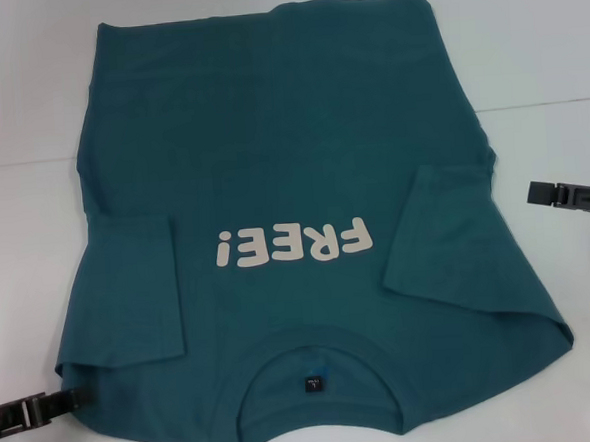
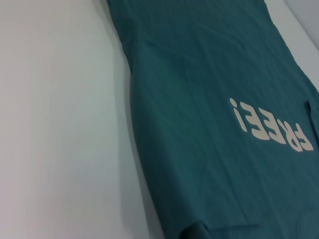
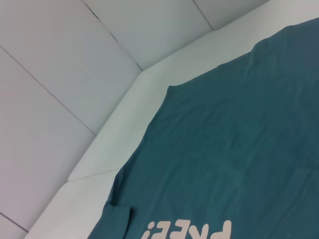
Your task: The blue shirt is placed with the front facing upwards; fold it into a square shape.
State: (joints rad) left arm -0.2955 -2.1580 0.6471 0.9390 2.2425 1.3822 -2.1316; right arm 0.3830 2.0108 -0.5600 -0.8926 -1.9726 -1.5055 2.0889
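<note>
The left jaws sit low and the right jaws higher up at the table's edges, and whether either pair stands wide or narrow cannot be told. Nearest, the left gripper (image 1: 26, 411) lies just beside the shirt's near left shoulder corner; the right gripper (image 1: 571, 196) waits farther back, apart from the cloth on its right side.

Between them the blue shirt (image 1: 293, 191) lies flat on the white table (image 1: 28, 117), front up, its collar (image 1: 319, 375) nearest the robot and its hem at the far end. Both sleeves are already turned in over the body — the left sleeve (image 1: 134, 291) squarely, the right sleeve (image 1: 447, 242) at a slant — flanking the "FREE!" lettering (image 1: 291, 244).

It looks like soft, light cotton that would sag and crease when lifted, so pinching the shoulder corners or the hem corners seems the sound hold. Nothing else rests on the table; only the raised white border (image 3: 124, 114) at the far side — and the slanted sleeve — could trouble a clean fold.
</note>
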